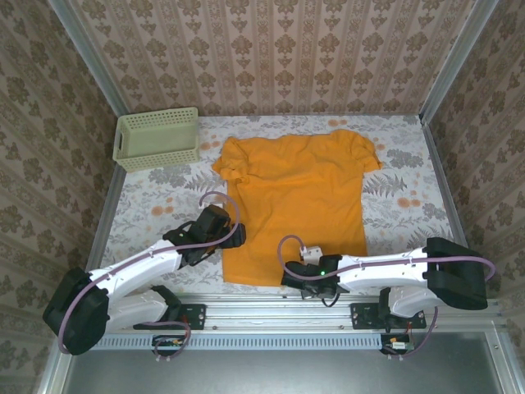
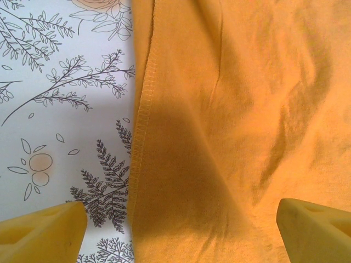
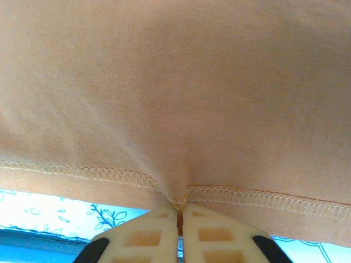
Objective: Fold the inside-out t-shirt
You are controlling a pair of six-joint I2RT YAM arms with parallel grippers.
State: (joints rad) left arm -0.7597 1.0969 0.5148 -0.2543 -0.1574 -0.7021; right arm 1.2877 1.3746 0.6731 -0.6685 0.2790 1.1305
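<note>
Your right tool [image 3: 180, 212] pinches just a sliver of the t-shirt [image 1: 303, 197] hem (could slip on lifting); your left tool [image 2: 181, 213], spread over the side seam, grips nothing, risking skew.

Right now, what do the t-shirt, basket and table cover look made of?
t-shirt: soft knit fabric, likely cotton, matte orange; fine knit texture, creases and overlock stitching along the hem. basket: pale green moulded plastic, probably; rigid lattice walls. table cover: smooth printed sheet with a floral pattern, lying flat; cloth or vinyl, cannot tell.
</note>
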